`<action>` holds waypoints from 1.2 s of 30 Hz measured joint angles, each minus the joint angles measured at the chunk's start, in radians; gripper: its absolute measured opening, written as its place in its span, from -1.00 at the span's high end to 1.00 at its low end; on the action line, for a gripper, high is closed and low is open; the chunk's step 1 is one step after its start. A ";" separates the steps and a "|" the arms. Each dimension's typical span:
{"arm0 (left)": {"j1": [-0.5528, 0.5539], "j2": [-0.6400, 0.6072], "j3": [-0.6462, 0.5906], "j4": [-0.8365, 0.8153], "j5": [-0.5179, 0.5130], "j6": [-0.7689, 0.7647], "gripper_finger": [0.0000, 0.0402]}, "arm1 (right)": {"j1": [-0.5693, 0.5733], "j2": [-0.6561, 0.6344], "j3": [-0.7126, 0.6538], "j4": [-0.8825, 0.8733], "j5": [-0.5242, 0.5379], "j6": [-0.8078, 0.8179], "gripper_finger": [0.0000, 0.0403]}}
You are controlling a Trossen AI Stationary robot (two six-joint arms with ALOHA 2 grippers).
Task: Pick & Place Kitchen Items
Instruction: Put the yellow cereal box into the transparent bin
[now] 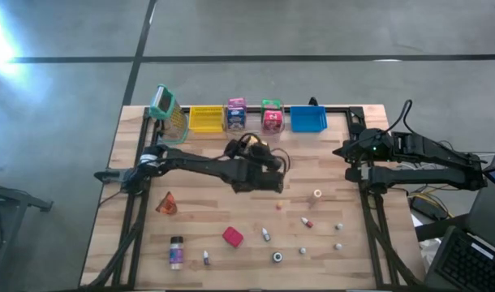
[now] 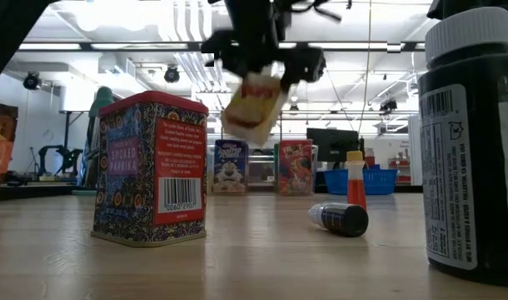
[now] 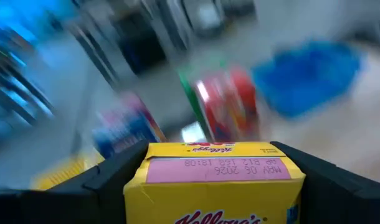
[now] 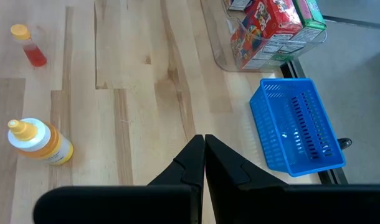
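My left gripper (image 1: 273,173) hangs over the middle of the table, shut on a small yellow cereal box (image 2: 254,100), which is in the air. My right gripper (image 4: 204,154) waits shut at the table's right edge, touching nothing. Along the far edge stand a yellow bin (image 1: 205,119), a blue mini box (image 1: 236,114), a red and green mini box (image 1: 272,116) and a blue bin (image 1: 308,119). An orange wedge (image 1: 166,203), a red block (image 1: 233,236), a purple-labelled jar (image 1: 176,252) and tiny bottles (image 1: 266,234) lie on the near half. My left gripper pinches the yellow box between its two fingers, one finger (image 3: 112,177) on each narrow side (image 3: 137,186), with the box's pink-striped top (image 3: 215,169) facing away from the wrist. The fingers reach out nearly level toward the far edge. The box is tilted and lifted clear of the table.
A green-topped box (image 1: 161,102) stands at the far left corner. A honey bottle (image 4: 40,142) and a small red bottle (image 4: 29,46) lie right of centre. A red paprika tin (image 2: 150,171) and a dark bottle (image 2: 470,142) stand close to the low camera.
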 joint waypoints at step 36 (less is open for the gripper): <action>0.274 0.010 -0.209 1.007 -0.069 0.523 -0.62 | 0.000 0.000 0.000 0.000 0.000 0.000 0.96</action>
